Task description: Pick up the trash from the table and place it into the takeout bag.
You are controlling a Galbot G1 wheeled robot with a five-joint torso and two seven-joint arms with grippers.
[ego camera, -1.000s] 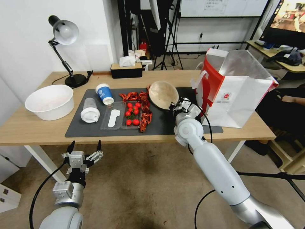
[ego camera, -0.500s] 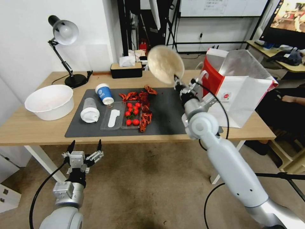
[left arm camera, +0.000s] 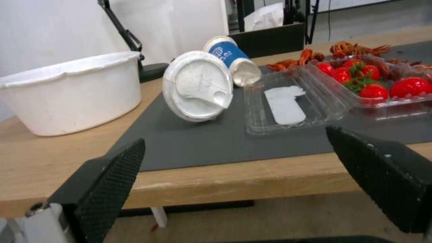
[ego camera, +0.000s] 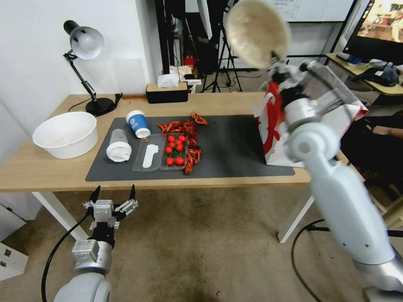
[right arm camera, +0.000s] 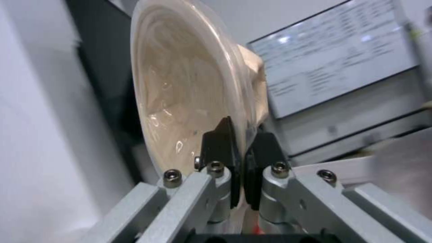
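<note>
With the bowl (ego camera: 257, 32) now lifted off the surface (ego camera: 42, 170) and high above the bag (ego camera: 310, 121), my right fingers (right arm camera: 225, 141) pinch its rim; drop-in looks close. Left fingers (left arm camera: 112, 175) spread, far left of the bag, idle.

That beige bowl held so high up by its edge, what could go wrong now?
1. The right pincer pinches only the rim of the beige bowl, so the bowl might slip or swing loose.
2. The bowl is tilted on edge above the white paper takeout bag with red sides; it may catch the bag's rim or tip the bag.
</note>
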